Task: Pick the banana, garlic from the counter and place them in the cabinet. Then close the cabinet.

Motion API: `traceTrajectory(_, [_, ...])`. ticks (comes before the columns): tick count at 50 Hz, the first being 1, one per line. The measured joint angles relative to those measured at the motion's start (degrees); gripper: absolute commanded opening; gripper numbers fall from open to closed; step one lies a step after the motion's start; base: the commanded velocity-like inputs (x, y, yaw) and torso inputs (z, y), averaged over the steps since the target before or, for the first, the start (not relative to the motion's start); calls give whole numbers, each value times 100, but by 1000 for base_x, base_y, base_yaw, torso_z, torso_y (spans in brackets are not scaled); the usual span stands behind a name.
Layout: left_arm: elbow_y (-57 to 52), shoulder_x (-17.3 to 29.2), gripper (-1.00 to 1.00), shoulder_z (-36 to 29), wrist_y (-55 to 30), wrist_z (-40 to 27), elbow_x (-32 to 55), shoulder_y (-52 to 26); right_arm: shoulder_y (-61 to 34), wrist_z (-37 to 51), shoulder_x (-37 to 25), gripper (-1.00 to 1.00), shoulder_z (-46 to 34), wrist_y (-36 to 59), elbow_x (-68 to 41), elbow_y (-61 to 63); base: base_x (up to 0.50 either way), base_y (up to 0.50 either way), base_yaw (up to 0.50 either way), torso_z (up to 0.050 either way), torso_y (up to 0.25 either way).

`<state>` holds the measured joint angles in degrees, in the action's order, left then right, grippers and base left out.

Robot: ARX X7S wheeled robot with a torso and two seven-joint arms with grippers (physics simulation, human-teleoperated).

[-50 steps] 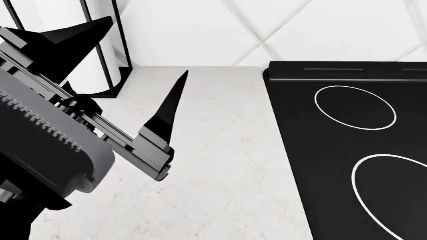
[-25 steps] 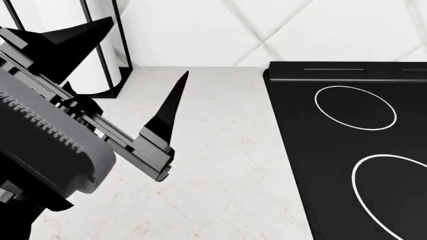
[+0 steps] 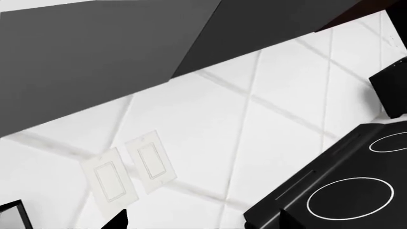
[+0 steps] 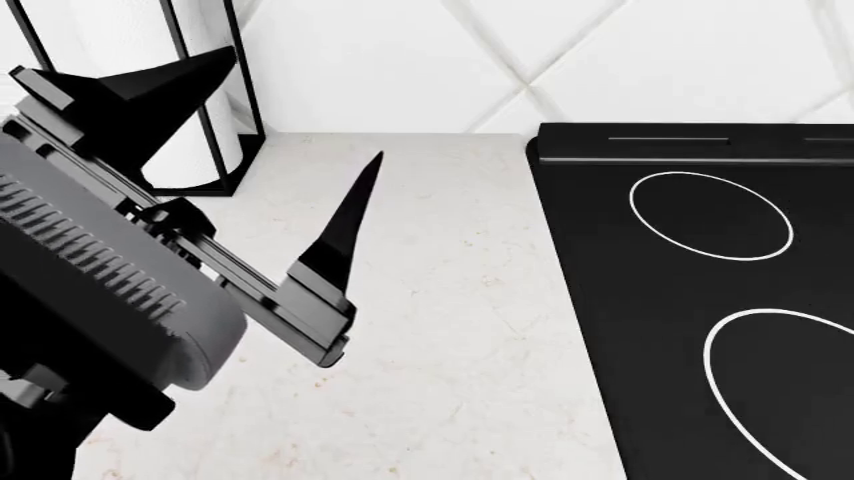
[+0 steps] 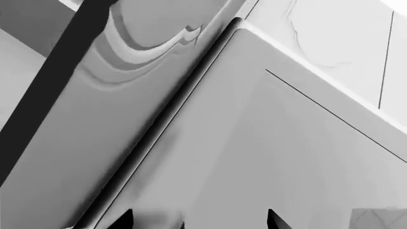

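left wrist view: tiled wall [image 3: 267, 114] with two switch plates [image 3: 130, 171], a dark cabinet underside [image 3: 95, 57] above, the cooktop [image 3: 337, 200] at 5 o'clock. no banana or garlic.

head view: the left gripper [image 4: 254, 150] hovers over the counter [image 4: 454, 330], wide open and empty; a towel roll [image 4: 174, 90] at 11 o'clock. neither food is in sight, so this looks like searching; next, find them.

right wrist view: the right gripper [image 5: 197, 220] faces grey panels; tips apart, empty.

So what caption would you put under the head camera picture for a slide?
Left gripper held open and empty above the white counter, between the paper-towel roll and the black cooktop.
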<state>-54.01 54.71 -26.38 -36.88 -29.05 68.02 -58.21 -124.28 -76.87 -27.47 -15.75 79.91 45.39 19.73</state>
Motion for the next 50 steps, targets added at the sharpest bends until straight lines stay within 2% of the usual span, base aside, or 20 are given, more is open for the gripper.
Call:
traceTrajectory(14, [17, -29, 100, -77, 79, 60, -179, 156, -363, 677, 715, 100, 360, -691, -368, -536, 0, 0, 0, 0, 0])
traceTrajectory(29, [12, -45, 100, -133, 104, 70, -237, 202, -448, 1269, 1139, 100, 742, -1171, -711, -922, 0, 2, 2, 0, 0])
traceTrajectory(50, [0, -59, 100, -188, 159, 67, -289, 262, -509, 1703, 1819, 100, 770, -1827, -1333, -1625, 1, 0, 0, 0, 0])
